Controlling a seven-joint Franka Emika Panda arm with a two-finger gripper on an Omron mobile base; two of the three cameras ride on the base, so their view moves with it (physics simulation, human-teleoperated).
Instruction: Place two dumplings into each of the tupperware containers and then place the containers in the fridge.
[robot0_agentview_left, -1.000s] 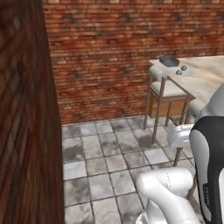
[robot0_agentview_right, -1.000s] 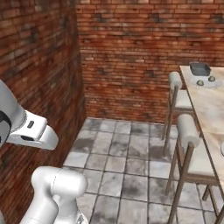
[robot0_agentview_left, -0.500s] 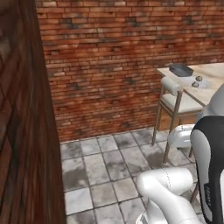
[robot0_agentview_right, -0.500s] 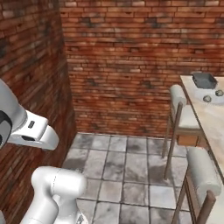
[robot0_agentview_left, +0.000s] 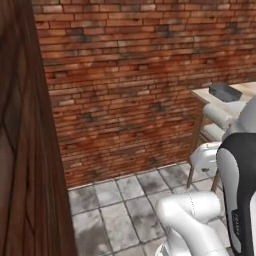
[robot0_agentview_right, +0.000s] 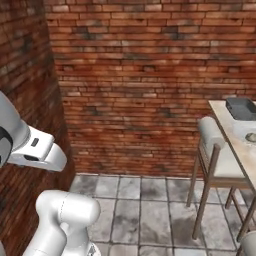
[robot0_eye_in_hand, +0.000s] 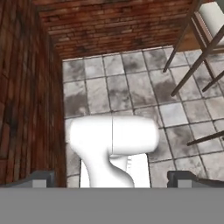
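A dark grey tupperware container (robot0_agentview_right: 241, 108) sits at the far end of a pale wooden table (robot0_agentview_right: 231, 131) on the right; it also shows in the left base view (robot0_agentview_left: 223, 91). A small pale roundish lump (robot0_agentview_right: 251, 136), perhaps one of the dumplings, lies on the table just in front of it at the frame's edge. My gripper (robot0_eye_in_hand: 114, 179) points down at the tiled floor, far from the table. Its fingertips (robot0_eye_in_hand: 43, 178) stand wide apart, open, with nothing between them. The fridge is out of view.
A red brick wall (robot0_agentview_right: 145, 75) fills the background, close ahead. A red brick side wall stands at the left. A white-cushioned chair (robot0_agentview_right: 215, 150) on wooden legs is tucked at the table. Grey stone tiles (robot0_eye_in_hand: 118, 87) cover the floor.
The whole picture has shifted: the base has moved, so the brick wall is nearer and the table and chair sit further right. The gripper stays open.
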